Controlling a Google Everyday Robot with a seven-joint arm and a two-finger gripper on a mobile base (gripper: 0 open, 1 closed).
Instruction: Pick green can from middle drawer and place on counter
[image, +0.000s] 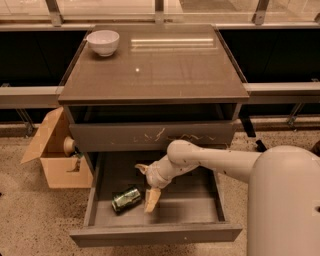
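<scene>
The green can (126, 198) lies on its side on the floor of the open middle drawer (155, 234), at its front left. My gripper (145, 184) is inside the drawer, just right of the can and a little apart from it. It is open and empty, with one finger pointing to the back left and the other toward the drawer's front. The white arm reaches in from the right. The counter (160, 70) is the glossy top of the cabinet above.
A white bowl (103, 41) stands on the counter's back left corner. The drawer front with white scratch marks (150, 136) sits above the open drawer, pulled slightly out. An open cardboard box (55, 155) stands on the floor to the left. A railing runs behind.
</scene>
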